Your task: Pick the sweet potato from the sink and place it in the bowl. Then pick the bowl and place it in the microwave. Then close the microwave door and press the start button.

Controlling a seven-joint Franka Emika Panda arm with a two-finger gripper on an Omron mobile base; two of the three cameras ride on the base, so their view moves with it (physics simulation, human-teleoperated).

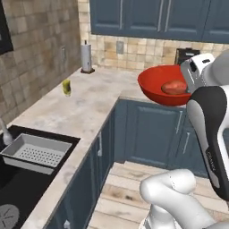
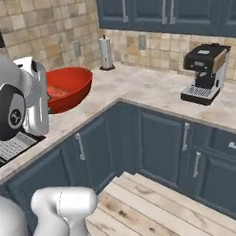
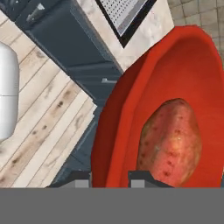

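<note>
The glossy red bowl [image 1: 154,85] [image 2: 76,82] [image 3: 127,109] hangs in the air over the floor, in front of the corner cabinets, level with the counter. Inside it lies the reddish-brown sweet potato [image 1: 173,87] [image 2: 58,91] [image 3: 170,144]. My gripper [image 1: 187,79] [image 2: 46,98] [image 3: 110,177] is shut on the bowl's rim, one fingertip outside the wall and one inside. The black sink [image 1: 15,188] is at the lower left, well away from the bowl. I cannot make out the microwave or its door.
A grey perforated tray [image 1: 36,152] sits in the sink beside the faucet [image 1: 5,134]. On the counter [image 1: 89,103] stand a paper towel roll [image 1: 86,57] [image 2: 105,53], a small green glass [image 1: 66,87] and a coffee machine [image 2: 205,73]. Blue cabinets line the corner.
</note>
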